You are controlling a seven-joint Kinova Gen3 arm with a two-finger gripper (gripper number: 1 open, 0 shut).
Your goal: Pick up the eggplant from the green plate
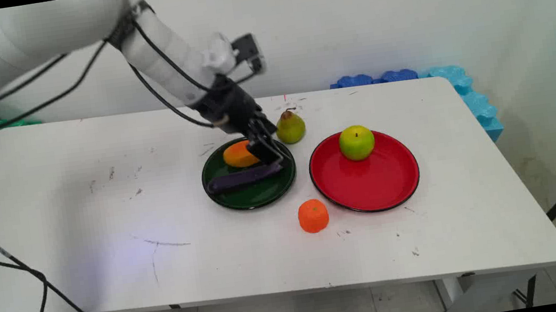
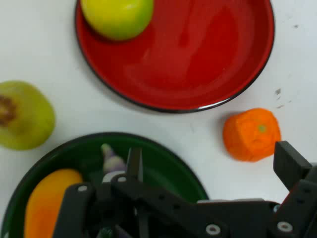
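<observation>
I see the white desk (image 1: 105,227), then the red plate (image 1: 384,185) carrying a green apple (image 1: 357,142), then the green plate (image 1: 251,194) — my gripper (image 1: 270,159) is high over it, its jaws spread well above the purple eggplant's (image 1: 238,179) right end, long axis running left-right, mango (image 1: 239,154) just behind.

No legible text, labels, brands, numbers or signs on any surface in either view; nothing readable here.

Bright, even light all over, soft shadows under the plates. Hand view's slightly soft up close, with gloss on the red plate (image 2: 198,64).
</observation>
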